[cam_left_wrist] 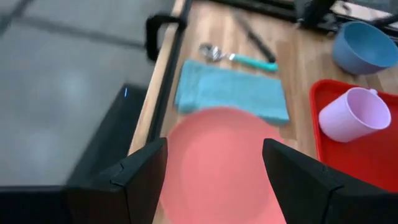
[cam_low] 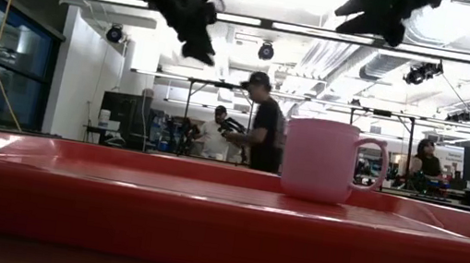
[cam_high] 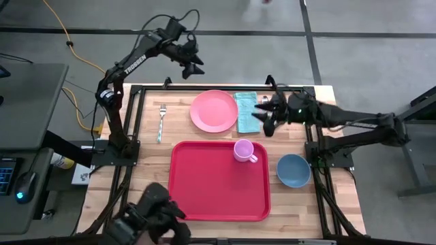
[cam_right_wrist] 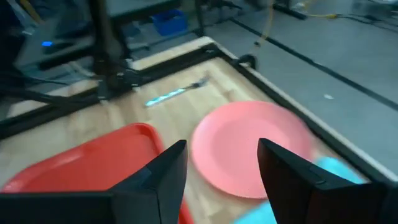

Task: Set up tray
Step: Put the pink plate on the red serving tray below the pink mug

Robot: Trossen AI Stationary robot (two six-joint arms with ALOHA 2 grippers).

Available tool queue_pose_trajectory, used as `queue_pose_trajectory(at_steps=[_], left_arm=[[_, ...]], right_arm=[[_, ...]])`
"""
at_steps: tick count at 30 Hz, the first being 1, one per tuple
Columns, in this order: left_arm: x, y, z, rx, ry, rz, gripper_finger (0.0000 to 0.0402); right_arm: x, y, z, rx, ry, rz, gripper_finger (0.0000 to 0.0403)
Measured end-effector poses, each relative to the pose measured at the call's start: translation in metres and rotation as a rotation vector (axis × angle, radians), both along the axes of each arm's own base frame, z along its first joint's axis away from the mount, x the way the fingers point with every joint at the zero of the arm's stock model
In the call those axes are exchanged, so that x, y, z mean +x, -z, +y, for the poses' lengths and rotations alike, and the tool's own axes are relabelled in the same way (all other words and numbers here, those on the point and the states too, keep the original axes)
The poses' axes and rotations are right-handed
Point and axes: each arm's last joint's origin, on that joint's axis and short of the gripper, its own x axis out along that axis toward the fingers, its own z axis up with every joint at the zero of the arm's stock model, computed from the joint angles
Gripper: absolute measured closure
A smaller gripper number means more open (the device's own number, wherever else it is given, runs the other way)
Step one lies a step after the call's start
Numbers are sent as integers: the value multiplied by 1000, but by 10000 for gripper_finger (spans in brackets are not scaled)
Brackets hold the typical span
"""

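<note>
The red tray [cam_high: 218,184] lies flat on the wooden table's near middle. A pink cup [cam_high: 243,150] stands upright on the tray's far right corner. Beyond the tray lie a round pink plate [cam_high: 214,110] and a teal cloth [cam_high: 246,112] to its right. My left gripper [cam_high: 191,66] hangs open, high over the table's far edge, and in its wrist view the plate [cam_left_wrist: 217,162] shows between the fingers. My right gripper [cam_high: 267,114] is open in the air above the cloth's right side, pointing toward the plate [cam_right_wrist: 249,146]. Neither holds anything.
A fork [cam_high: 161,121] lies at the far left of the table. A blue bowl [cam_high: 293,170] stands right of the tray. A spoon with a teal handle [cam_left_wrist: 242,57] lies past the cloth. The black frame [cam_high: 136,122] borders the tabletop. People stand in the room behind [cam_low: 259,126].
</note>
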Motion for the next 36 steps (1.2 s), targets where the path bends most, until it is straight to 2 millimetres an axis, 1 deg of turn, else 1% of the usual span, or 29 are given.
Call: queue_pose_trajectory(at_steps=[2, 5, 8, 9, 13, 17, 21, 24, 26, 29, 32, 36], left_arm=[[-14, 4, 5, -86, -83, 48, 105], [-35, 10, 8, -192, -157, 126, 105], [-49, 25, 7, -285, -190, 202, 105], [-54, 31, 8, -329, -190, 203, 105], [-65, 60, 10, -493, -174, 129, 105], [-71, 98, 9, -604, -260, 164, 105], [-73, 134, 3, -695, -336, 186, 105], [-69, 155, -5, -734, -390, 224, 105], [-65, 164, -9, -736, -431, 255, 105], [-56, 171, -12, -718, -480, 274, 105], [-45, 171, -14, -688, -535, 283, 105], [-34, 172, -15, -619, -650, 328, 105]], right_arm=[[-6, -15, -5, -11, 43, 24, 223], [-14, -34, -9, -23, 88, 40, 219], [-19, -49, -9, -58, 88, 40, 217], [-20, -52, -9, -71, 86, 36, 217], [-20, -57, -6, -98, 66, 30, 218], [-18, -56, -3, -108, 45, 38, 218], [-14, -54, 0, -105, 15, 47, 217], [-12, -54, 3, -107, -3, 48, 217], [-11, -53, 5, -121, -19, 56, 217], [-10, -53, 7, -127, -33, 56, 217], [-10, -54, 7, -126, -40, 47, 217], [-9, -54, 8, -127, -68, 41, 217]])
